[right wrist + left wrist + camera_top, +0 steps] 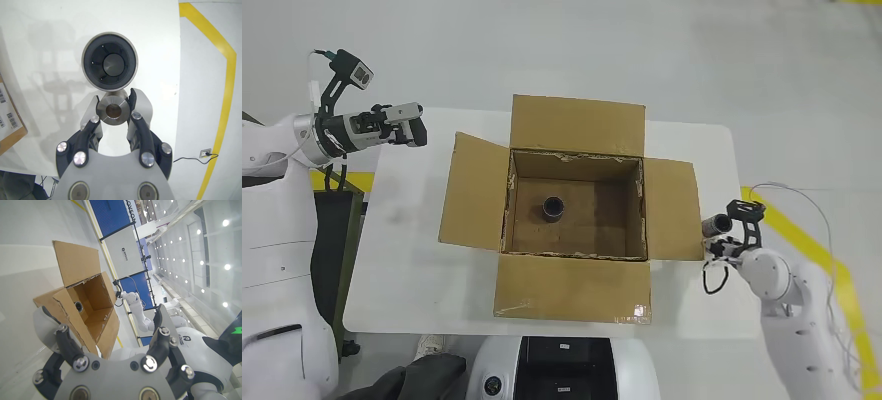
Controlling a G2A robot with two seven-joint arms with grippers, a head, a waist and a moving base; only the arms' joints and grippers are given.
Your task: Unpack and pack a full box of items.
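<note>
An open cardboard box [577,125] stands in the middle of the white table [402,260], all its flaps folded out. One dark round metal part [555,208] lies on the box floor, seen too in the left wrist view [78,306]. My right gripper [113,103] is shut on the narrow stem of a metal cylinder part [109,62] with a wide black-lined end. It hovers over the table's right side, just outside the box's right flap [716,226]. My left gripper [102,315] is open and holds nothing, high above the table's far left corner [407,125].
A box flap with barcode labels [9,113] lies close beside the right gripper. The table's right edge [177,75] is to the right of the held part. Yellow floor tape [812,240] runs past the table on the right.
</note>
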